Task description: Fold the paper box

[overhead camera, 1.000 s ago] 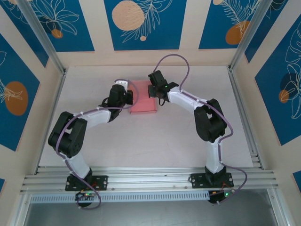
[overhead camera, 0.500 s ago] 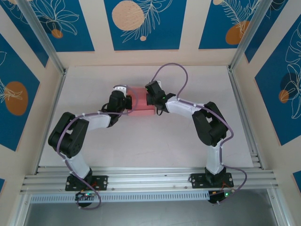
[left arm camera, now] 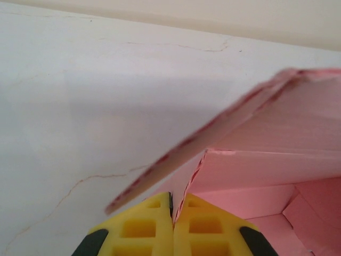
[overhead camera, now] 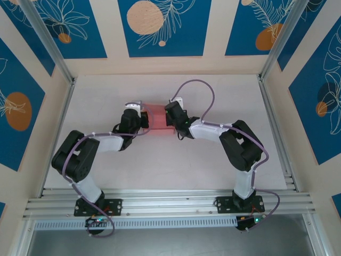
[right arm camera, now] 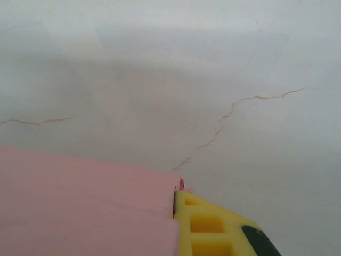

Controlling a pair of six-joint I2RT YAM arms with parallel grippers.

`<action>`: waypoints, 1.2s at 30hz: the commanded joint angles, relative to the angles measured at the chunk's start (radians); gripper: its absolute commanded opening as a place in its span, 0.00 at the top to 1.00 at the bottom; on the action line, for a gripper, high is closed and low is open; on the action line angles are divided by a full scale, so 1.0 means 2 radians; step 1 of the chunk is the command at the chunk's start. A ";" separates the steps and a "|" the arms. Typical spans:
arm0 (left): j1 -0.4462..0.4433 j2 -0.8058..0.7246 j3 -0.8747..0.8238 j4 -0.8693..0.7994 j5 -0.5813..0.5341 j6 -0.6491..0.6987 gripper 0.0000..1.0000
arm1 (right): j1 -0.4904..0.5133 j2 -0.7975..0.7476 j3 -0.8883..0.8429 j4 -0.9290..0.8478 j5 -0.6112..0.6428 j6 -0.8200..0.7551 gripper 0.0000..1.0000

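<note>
- At left, the left arm bends in across the white desk [overhead camera: 160, 165], and the left tool [overhead camera: 137, 118] meets the left end of the paper box [overhead camera: 157, 118].
- From the left wrist, the left tool [left arm camera: 172, 201] is closed. Its yellow fingers [left arm camera: 144, 230] are pressed together and pinch the thin edge of a pink wall of the paper box [left arm camera: 266, 160].
- A flap slants up and to the right from that pinch, over the desk [left arm camera: 80, 106]. The box's open inside shows at lower right.
- At centre, the salmon-pink, unmarked box sits toward the far side of the desk, between the two tools. Whether it rests on the surface or is lifted cannot be told.
- The right tool [overhead camera: 170, 114] is at the box's right end, and a purple cable [overhead camera: 205, 90] loops above the right arm.
- From the right wrist, the right tool [right arm camera: 176, 196] is closed on the card. One yellow finger [right arm camera: 213, 226] lies flat against the edge of the paper box [right arm camera: 80, 208], with a sliver of pink at its tip. The other finger is hidden behind the card.
- Fine crack lines run across the desk [right arm camera: 170, 74] beyond.
</note>
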 commanded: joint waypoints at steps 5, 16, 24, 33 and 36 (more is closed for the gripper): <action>-0.008 0.002 -0.040 -0.036 0.021 -0.035 1.00 | 0.020 -0.002 -0.036 0.002 0.015 0.017 0.94; -0.019 -0.002 -0.025 -0.028 0.043 -0.075 1.00 | 0.031 0.004 -0.029 -0.004 0.038 0.017 0.94; -0.028 0.000 -0.041 -0.028 0.036 -0.089 0.97 | 0.032 0.000 -0.033 -0.005 0.040 0.020 0.94; -0.028 -0.032 -0.066 -0.051 0.016 -0.073 0.70 | 0.035 -0.012 -0.060 0.010 0.046 0.016 0.94; -0.027 -0.060 -0.077 -0.062 0.017 -0.066 0.47 | 0.035 -0.016 -0.076 0.024 0.049 0.013 0.94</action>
